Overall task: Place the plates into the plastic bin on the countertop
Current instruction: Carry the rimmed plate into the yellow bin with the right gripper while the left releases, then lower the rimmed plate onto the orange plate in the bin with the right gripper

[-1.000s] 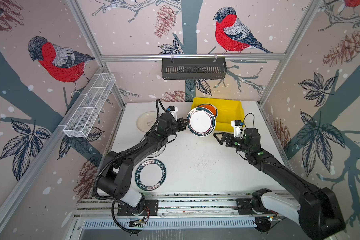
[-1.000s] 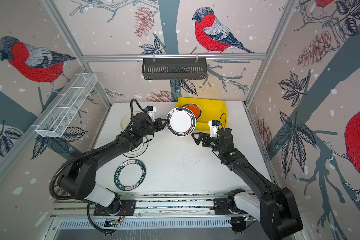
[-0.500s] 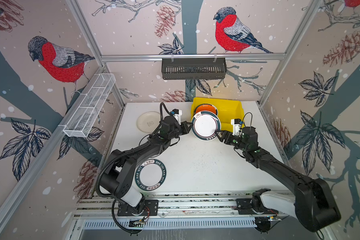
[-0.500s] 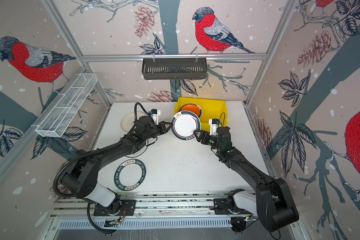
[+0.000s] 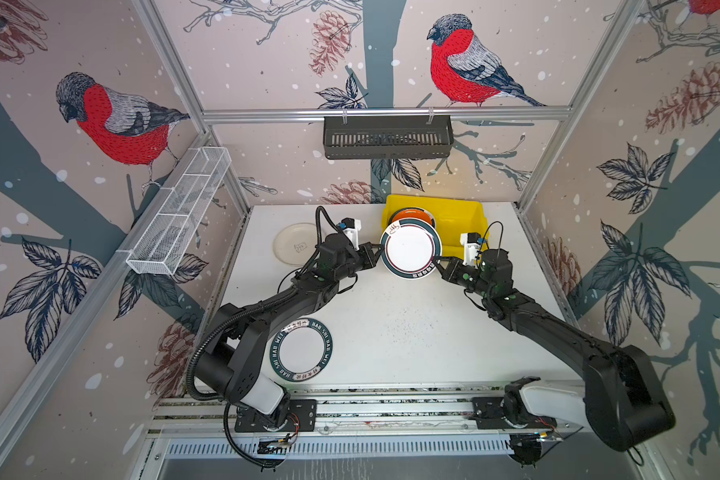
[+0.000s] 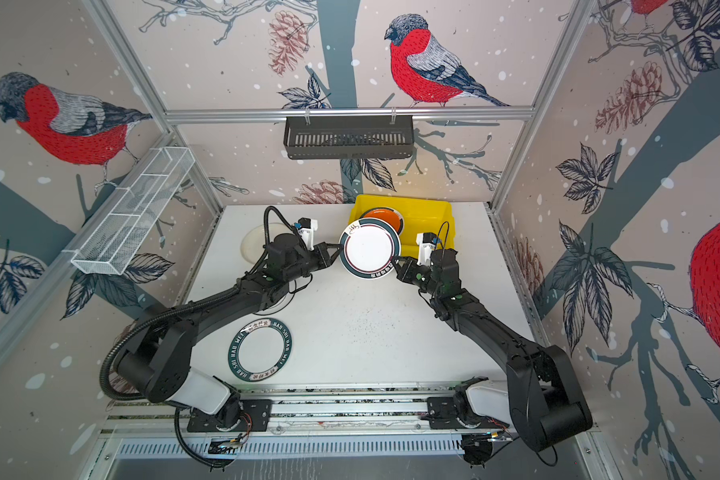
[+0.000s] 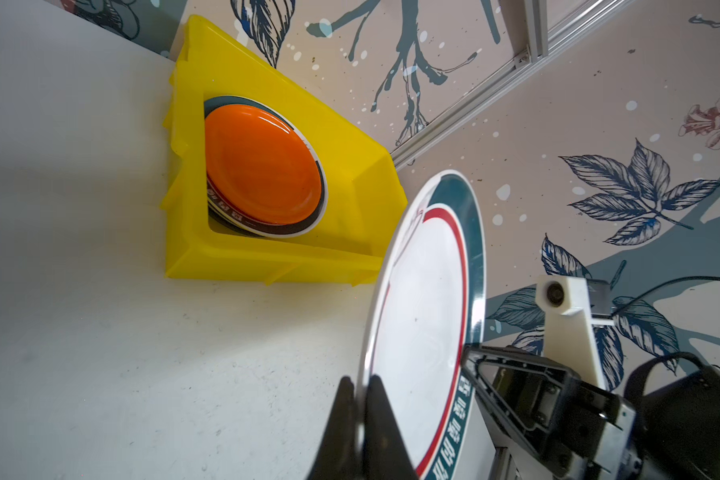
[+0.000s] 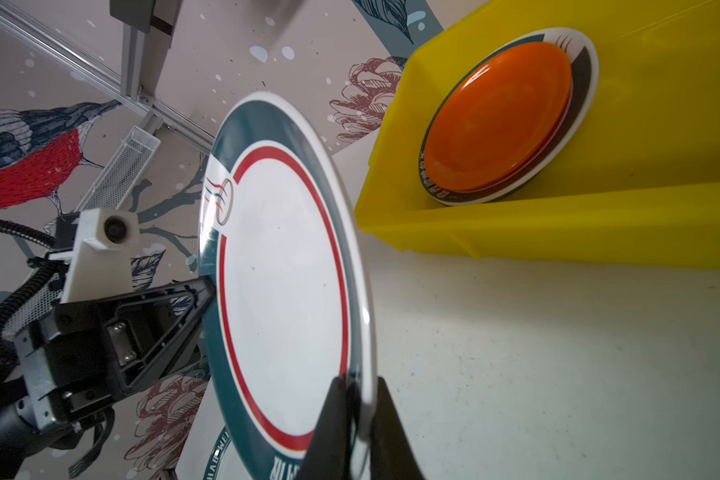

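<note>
A white plate with a dark-green rim and red ring (image 5: 410, 249) hangs tilted above the countertop (image 5: 391, 316), just in front of the yellow plastic bin (image 5: 462, 214). My left gripper (image 5: 378, 250) is shut on its left rim, fingers pinching the edge (image 7: 361, 380). My right gripper (image 5: 436, 262) is shut on the opposite rim (image 8: 360, 380). In the bin an orange plate (image 7: 262, 166) lies on top of other plates. A green-lettered plate (image 5: 301, 349) lies flat at the front left. A cream plate (image 5: 294, 249) lies at the back left, partly behind the left arm.
A black slotted basket (image 5: 387, 137) hangs on the back wall. A white wire mesh basket (image 5: 179, 212) runs along the left wall. Aluminium rails (image 5: 350, 411) with both arm bases line the front edge.
My left arm held the plate roughly in place, in front of the bin. My right gripper moved in from the right and shut on the plate's rim.
</note>
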Available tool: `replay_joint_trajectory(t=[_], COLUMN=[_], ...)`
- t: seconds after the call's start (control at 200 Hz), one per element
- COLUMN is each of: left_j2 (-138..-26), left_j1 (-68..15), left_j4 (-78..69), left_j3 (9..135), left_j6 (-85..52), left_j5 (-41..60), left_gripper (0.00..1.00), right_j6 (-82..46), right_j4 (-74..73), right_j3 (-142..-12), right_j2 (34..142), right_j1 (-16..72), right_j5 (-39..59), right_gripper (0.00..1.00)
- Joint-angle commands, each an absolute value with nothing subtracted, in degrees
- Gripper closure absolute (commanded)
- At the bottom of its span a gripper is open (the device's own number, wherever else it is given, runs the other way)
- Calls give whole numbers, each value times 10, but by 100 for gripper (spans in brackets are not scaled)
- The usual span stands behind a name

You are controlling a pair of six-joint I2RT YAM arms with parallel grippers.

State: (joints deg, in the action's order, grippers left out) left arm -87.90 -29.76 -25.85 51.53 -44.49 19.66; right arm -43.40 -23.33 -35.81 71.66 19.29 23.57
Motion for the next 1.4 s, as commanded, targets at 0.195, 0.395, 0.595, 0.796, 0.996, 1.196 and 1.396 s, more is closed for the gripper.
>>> replay_joint_trajectory(t=[0.195,0.395,0.595,0.796,0.996,1.196,1.396], left_j2=[-869,-845,-816,-776,-731,-691,-664], left_j1=[-294,-288,-277,-250,-234,-230,-230], left_j4=[-291,-285,-274,-260,-201,-142,-102], left_j3=[508,492,478,456,444,432,431], left_j6=[-451,-444,-431,-421,-388,-341,-311], left_j5=[200,166,141,127,89,19,-12], left_gripper=[100,9,2,2,2,2,2], right_j6=[-428,-432,-425,-423,-454,-441,-432], right_j4=[-248,-239,-212,-196,-167,-156,-111], right_j3=[-371,-378,-401,-451,-532,-574,-656], right_j2=[731,730,737,774,836,877,954], right_j1=[200,202,202,194,157,141,139], right_j5=[248,235,209,193,219,140,103], right_gripper=[99,100,100,100,100,100,100])
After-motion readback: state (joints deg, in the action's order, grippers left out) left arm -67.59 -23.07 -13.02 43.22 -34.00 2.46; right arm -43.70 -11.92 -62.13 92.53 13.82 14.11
